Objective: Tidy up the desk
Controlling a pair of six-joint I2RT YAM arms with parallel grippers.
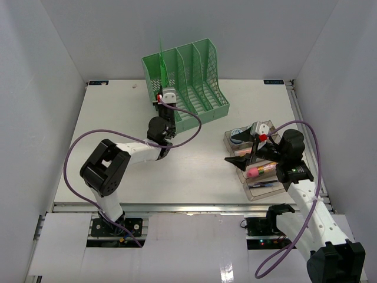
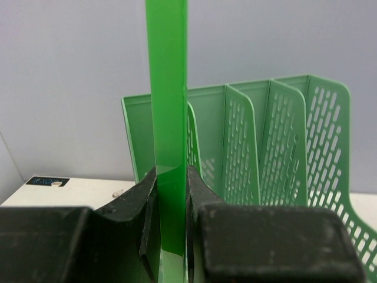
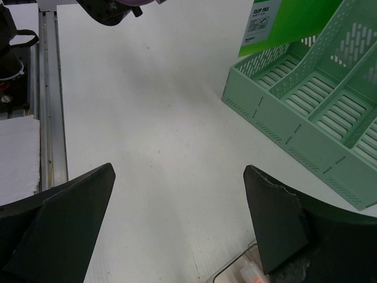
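The white desk (image 1: 118,135) fills the top view, with a metal front rail (image 1: 177,207). My left gripper (image 1: 165,106) is shut on a thin bright green clip file (image 1: 163,65) and holds it upright, edge-on, at the left slots of the green file rack (image 1: 194,82). In the left wrist view the file (image 2: 168,88) stands between my closed fingers (image 2: 203,188), with the rack (image 2: 265,147) right behind. My right gripper (image 1: 241,159) is open and empty, raised over the desk (image 3: 147,118) near the clear stepped tray (image 1: 253,197).
The clear tray holds pens, a pink item and small stationery. Its corner shows in the right wrist view (image 3: 247,272). That view also shows the rack (image 3: 306,106), the file's label end (image 3: 283,23) and the front rail (image 3: 50,88). White walls enclose the desk.
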